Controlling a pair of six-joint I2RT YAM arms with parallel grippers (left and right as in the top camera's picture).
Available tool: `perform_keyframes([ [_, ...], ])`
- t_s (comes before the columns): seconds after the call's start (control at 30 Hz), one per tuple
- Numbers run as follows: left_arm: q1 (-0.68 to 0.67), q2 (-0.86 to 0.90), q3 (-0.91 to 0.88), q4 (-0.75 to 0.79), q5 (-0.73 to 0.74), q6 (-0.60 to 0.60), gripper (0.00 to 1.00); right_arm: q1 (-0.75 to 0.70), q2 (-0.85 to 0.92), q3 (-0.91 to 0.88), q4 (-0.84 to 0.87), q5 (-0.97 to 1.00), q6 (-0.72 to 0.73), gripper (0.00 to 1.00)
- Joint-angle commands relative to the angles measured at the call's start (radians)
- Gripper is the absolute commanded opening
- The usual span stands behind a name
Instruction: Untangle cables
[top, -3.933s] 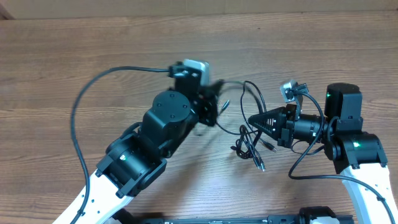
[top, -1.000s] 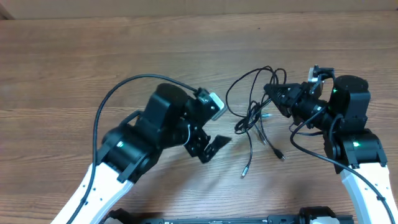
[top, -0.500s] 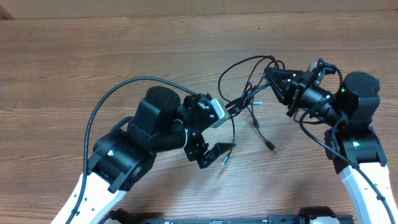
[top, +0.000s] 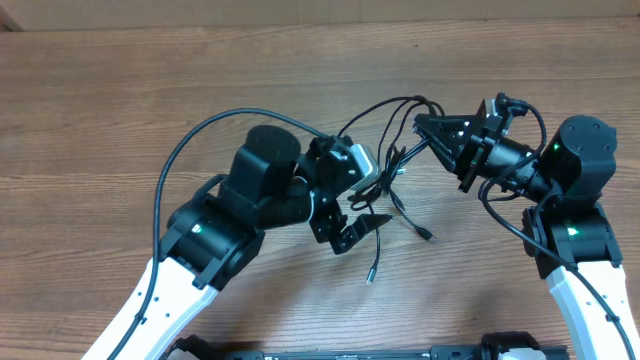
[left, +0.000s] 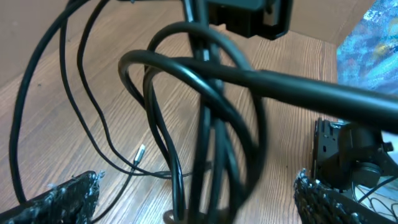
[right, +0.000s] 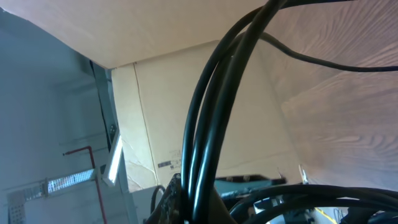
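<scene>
The cables are thin black cords in one tangled bunch, held up at its top by my right gripper, which is shut on several strands. Loops arch left above the bunch and two loose ends trail to the table, one plug near centre. In the right wrist view the cables rise straight out of the right gripper. My left gripper is open just left of the hanging strands. In the left wrist view the cables hang blurred between the wide-apart fingertips of the left gripper.
The wooden table runs under everything. The left arm's thick black cable loops out to the left of that arm. The right arm's own cable hangs beside its wrist. A cardboard wall shows behind the table.
My right gripper has carried the bunch up and away from me. My left gripper has moved right and down, so the hanging strands now sit between its open fingers.
</scene>
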Motion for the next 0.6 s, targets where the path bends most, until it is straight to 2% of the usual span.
perform_keyframes([
  [0.0, -0.007, 0.024, 0.018, 0.008, 0.026, 0.015, 0.99, -0.003, -0.006, 0.018, 0.014, -0.037, 0.008, 0.04],
  [0.03, -0.007, 0.03, 0.018, 0.012, 0.027, 0.015, 0.91, -0.003, -0.006, 0.018, 0.014, -0.037, 0.008, 0.04],
  [0.17, -0.007, 0.032, 0.018, 0.031, 0.027, 0.015, 0.34, -0.003, -0.006, 0.018, 0.014, -0.014, 0.0, 0.04],
  [0.2, -0.007, 0.032, 0.018, 0.03, 0.027, 0.015, 0.15, -0.003, -0.006, 0.018, 0.014, -0.009, 0.0, 0.04],
  [0.23, -0.007, 0.032, 0.018, 0.029, 0.027, 0.014, 0.04, -0.003, -0.006, 0.018, 0.014, 0.001, 0.0, 0.04],
  [0.4, -0.006, 0.02, 0.018, 0.035, 0.072, 0.011, 0.04, -0.003, -0.006, 0.018, 0.003, 0.055, -0.039, 0.04],
  [0.47, -0.006, 0.006, 0.018, 0.043, 0.076, 0.008, 0.04, -0.003, -0.006, 0.018, -0.017, 0.087, -0.08, 0.08],
  [0.57, -0.006, -0.028, 0.018, 0.045, 0.079, 0.007, 0.04, -0.003, -0.006, 0.018, -0.079, 0.138, -0.119, 0.09],
])
